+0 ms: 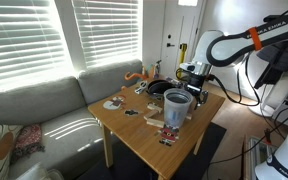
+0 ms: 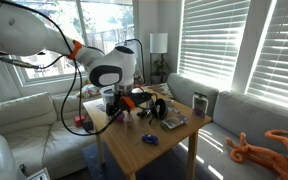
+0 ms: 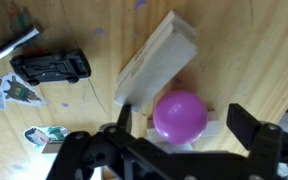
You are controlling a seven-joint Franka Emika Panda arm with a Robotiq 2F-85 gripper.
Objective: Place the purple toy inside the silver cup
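In the wrist view the purple toy (image 3: 179, 116), a smooth round ball, rests on pale wooden pieces on the wooden table (image 3: 84, 110). My gripper (image 3: 179, 128) is open, with one dark finger on each side of the ball and a gap on both sides. In both exterior views the gripper (image 1: 195, 84) (image 2: 130, 101) hangs low over one end of the table. The silver cup (image 1: 177, 108) stands upright on the table, apart from the gripper; it also shows in an exterior view (image 2: 200, 103). The ball shows under the gripper in one exterior view.
A long wooden block (image 3: 157, 60) lies just beyond the ball, and a black toy car (image 3: 52, 66) lies farther off. A low dark bowl (image 1: 158, 88) sits near the gripper. Small cards and blocks (image 1: 156, 122) are scattered about. A sofa (image 1: 44, 115) borders the table.
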